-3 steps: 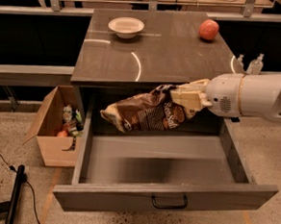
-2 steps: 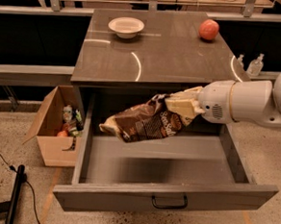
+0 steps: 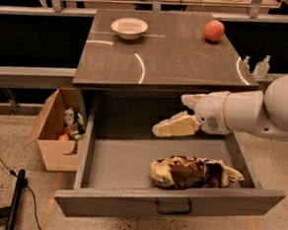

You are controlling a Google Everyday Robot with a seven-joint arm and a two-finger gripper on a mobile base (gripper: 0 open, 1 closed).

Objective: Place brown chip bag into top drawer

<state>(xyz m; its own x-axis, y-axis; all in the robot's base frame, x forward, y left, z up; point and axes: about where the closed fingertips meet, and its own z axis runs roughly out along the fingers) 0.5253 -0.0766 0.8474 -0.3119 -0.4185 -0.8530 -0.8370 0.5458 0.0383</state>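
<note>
One bowl [image 3: 129, 27] sits near the bench's [image 3: 162, 64] back-left corner and one red fruit [image 3: 214, 30] back-right. One crinkled brown chip bag [image 3: 194, 173], tan-ended, lies in the open drawer [image 3: 128, 205] below the front edge. The pincer [image 3: 169, 115] hovers above it, spread and empty.

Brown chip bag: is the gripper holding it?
No, the brown chip bag lies on the floor of the top drawer, while the gripper hangs open above it, clear of the bag.

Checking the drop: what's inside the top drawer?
The brown chip bag lies in the top drawer, front right. The gripper hovers above it, jaws open. Anything under the bag is hidden.
</note>
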